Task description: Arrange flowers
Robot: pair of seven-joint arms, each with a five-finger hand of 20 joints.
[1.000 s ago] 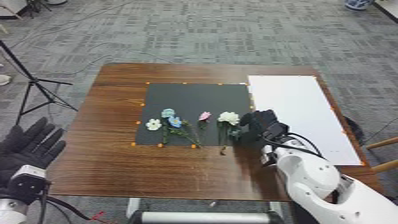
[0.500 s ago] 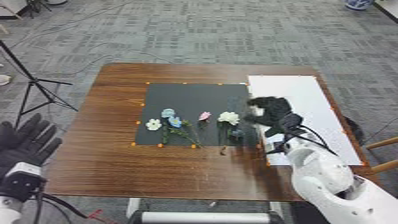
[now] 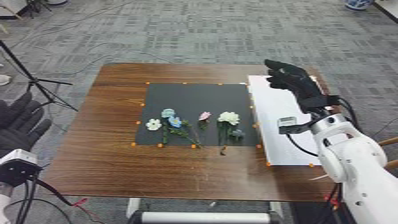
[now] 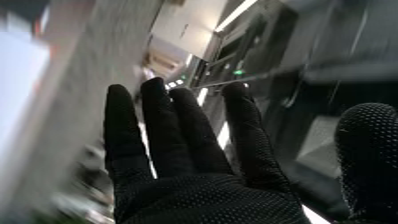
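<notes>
In the head view my right hand (image 3: pixel 296 82) is raised over the far part of the white sheet (image 3: pixel 282 131), holding nothing. My right hand (image 4: pixel 200 197) appears in the right wrist view with straight, spread fingers. My left hand (image 3: pixel 22 125) is off the table's left edge, fingers straight. On the black mat (image 3: pixel 191 95) lie a white flower (image 3: pixel 154 124), a light blue one (image 3: pixel 168 113), a blue one (image 3: pixel 175 122), a pink one (image 3: pixel 204 116) and a larger white one (image 3: pixel 228 118). Beside the last is a small grey-green bloom (image 3: pixel 237 134).
The brown wooden table (image 3: pixel 115 167) carries the mat and the sheet side by side, with small orange marks along their edges. A black tripod (image 3: pixel 34 82) stands on the floor at the left. A wooden chair part (image 3: pixel 387 142) is at the right.
My right hand has moved away from beside the large white flower, outward and to the far part of the white sheet. My left hand has shifted slightly left. The flowers stay in place.
</notes>
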